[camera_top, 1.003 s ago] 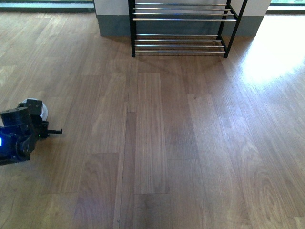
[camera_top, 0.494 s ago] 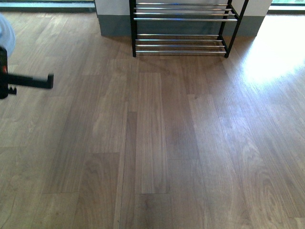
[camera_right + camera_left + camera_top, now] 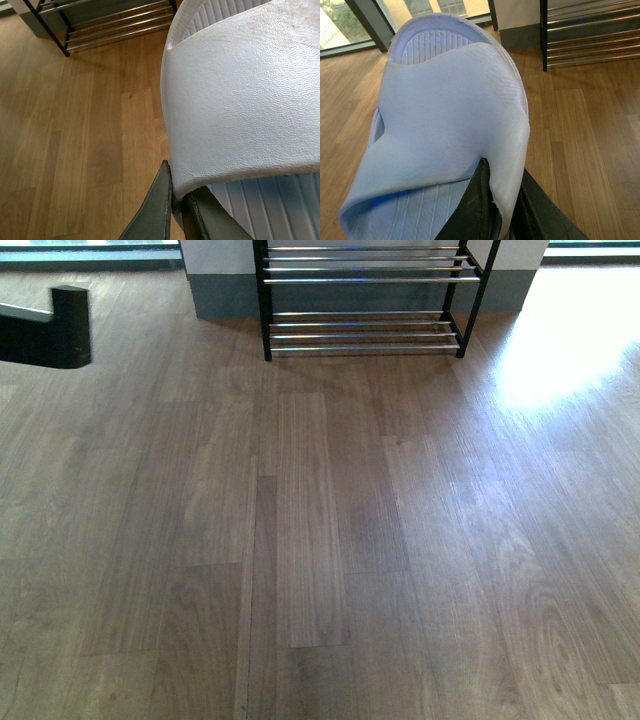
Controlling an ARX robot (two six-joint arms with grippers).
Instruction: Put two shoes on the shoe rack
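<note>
The shoe rack (image 3: 360, 300), black side frames with chrome rods, stands at the far end of the wooden floor against a wall. In the left wrist view a pale blue rubber slide (image 3: 450, 115) fills most of the picture. My left gripper (image 3: 502, 175) is shut on the edge of its strap, and the shoe rack (image 3: 590, 35) lies ahead. In the right wrist view my right gripper (image 3: 177, 185) is shut on the strap edge of a second pale blue slide (image 3: 245, 100), with the shoe rack (image 3: 110, 25) beyond. The front view shows only a black part of the left arm (image 3: 60, 330).
A grey skirting (image 3: 220, 295) runs along the wall behind the rack. Bright sunlight falls on the floor (image 3: 570, 350) at the far right. Window frames (image 3: 365, 25) stand to the rack's left. Bare wood planks stretch between me and the rack.
The left arm has risen from the lower left of the front view to the upper left. The rack has drifted slightly left in the picture.
</note>
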